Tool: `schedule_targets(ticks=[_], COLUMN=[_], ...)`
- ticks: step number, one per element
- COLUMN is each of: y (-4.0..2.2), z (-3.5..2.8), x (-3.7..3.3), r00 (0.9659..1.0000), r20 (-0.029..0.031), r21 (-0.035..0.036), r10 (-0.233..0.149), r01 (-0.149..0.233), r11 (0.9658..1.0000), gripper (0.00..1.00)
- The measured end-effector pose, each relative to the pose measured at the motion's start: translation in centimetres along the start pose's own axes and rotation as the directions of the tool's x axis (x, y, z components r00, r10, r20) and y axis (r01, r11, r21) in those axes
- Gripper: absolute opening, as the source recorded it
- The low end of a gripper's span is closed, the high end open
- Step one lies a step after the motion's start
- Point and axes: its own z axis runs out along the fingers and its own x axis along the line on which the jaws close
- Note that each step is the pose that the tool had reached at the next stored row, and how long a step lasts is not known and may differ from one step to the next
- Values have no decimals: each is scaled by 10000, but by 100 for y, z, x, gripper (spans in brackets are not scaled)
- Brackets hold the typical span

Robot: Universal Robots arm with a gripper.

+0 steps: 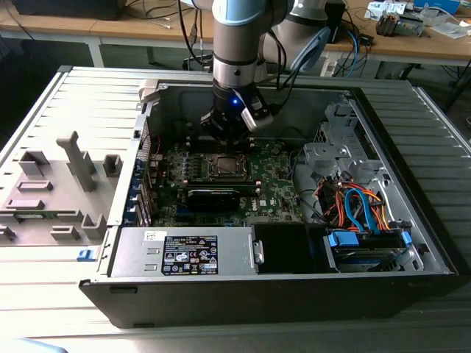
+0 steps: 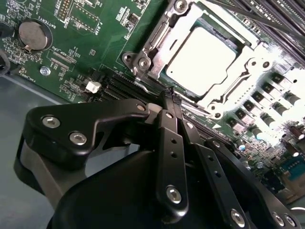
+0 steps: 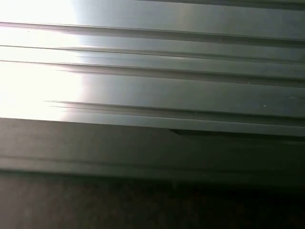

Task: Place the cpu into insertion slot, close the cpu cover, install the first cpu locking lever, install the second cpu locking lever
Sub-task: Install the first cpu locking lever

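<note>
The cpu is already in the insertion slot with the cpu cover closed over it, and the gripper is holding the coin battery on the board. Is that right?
Not quite. In the second wrist view the gripper holds nothing; its closed fingertips sit by the edge of the cpu cover, while the coin battery lies untouched on the board. The cpu does sit in the insertion slot with the cover down over it.

White print marks the green board (image 2: pixel 95 43) beside the coin cell (image 2: pixel 34 34) in the second wrist view. In the exterior view, a black label (image 1: pixel 189 255) sits on the power supply (image 1: pixel 235 254). Neither is fully legible.
</note>
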Motion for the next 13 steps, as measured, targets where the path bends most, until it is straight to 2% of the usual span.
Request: schedule_targets(ticks=[6,13], y=[3,-2], z=[31,45], x=[-18,-33], r00=[9996,9992], r20=[1,5], r21=[1,0], r10=[-293,-409], r01=[293,409], r11=[9996,9992], gripper=[11,11])
